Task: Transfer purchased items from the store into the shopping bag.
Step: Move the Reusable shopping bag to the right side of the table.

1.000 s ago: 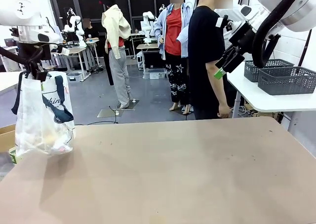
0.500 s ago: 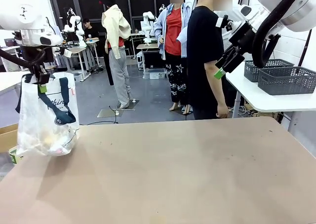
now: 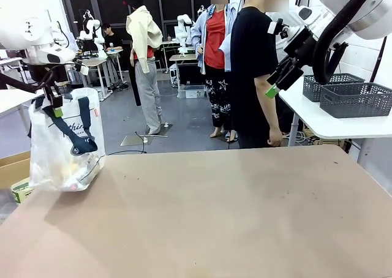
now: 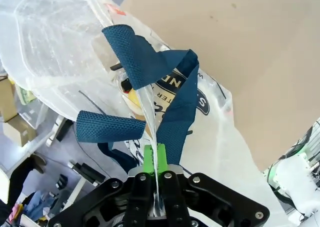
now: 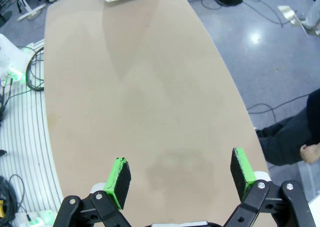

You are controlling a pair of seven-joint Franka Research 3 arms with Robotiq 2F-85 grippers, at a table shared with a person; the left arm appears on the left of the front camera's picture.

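Where print shows on the clear shopping bag (image 3: pixel 66 144), reads only in part: "hin" in dark blue above the round logo from the front, "NE" and "TER" fragments at the left wrist. Hangs upright, long axis vertical, mouth gathered at top, navy strap handles (image 4: pixel 142 62) looped and folded over the film. Hangs with its base just above the left edge of the tan table (image 3: pixel 233 210). Holds purchased items (image 3: pixel 70 179) bunched low inside, a yellowish lump among them, otherwise too blurred to tell. Pinched at the top film by the left gripper (image 3: pixel 54 104), green pads pressed together on the plastic. Raised well apart at far right, right gripper (image 5: pixel 181 172) spread wide, gripping nothing. Beyond, 2 grey baskets (image 3: pixel 358 99) on a white side table, a person in black (image 3: pixel 257 76) standing behind.
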